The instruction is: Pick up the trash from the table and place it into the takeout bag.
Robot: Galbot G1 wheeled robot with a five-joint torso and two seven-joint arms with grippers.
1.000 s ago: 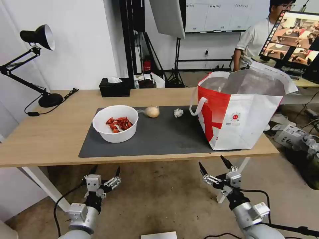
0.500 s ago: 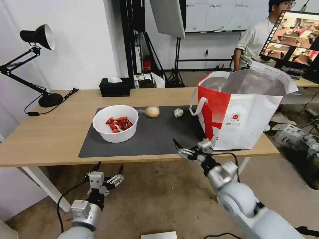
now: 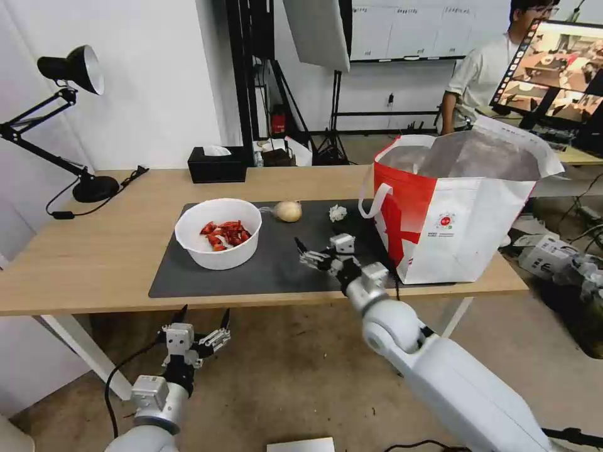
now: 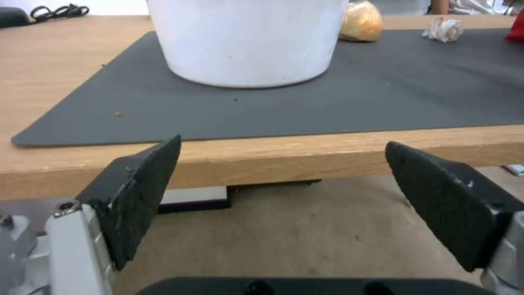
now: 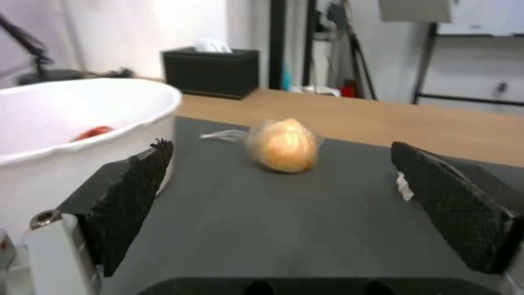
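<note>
My right gripper point(image 3: 318, 250) has risen from below the bench point(image 3: 94, 263) edge to above the mat point(image 3: 282, 263), fingers spread, facing the wrapped lump point(image 3: 288, 211). Bowl point(image 3: 218, 233) and tissue point(image 3: 337, 213) sit nearby; the takeout bag point(image 3: 458, 220) stands right. Left gripper point(image 3: 200, 326) hangs low, fingers spread.

Even bright indoor light, soft shadows; my head view bowed at edges; right wrist view blurry, wrapped lump point(image 5: 284, 145) soft.

A lab or studio: softbox point(image 3: 317, 31), light stands, whiteboard point(image 3: 405, 28), monitor point(image 3: 556, 69).
</note>
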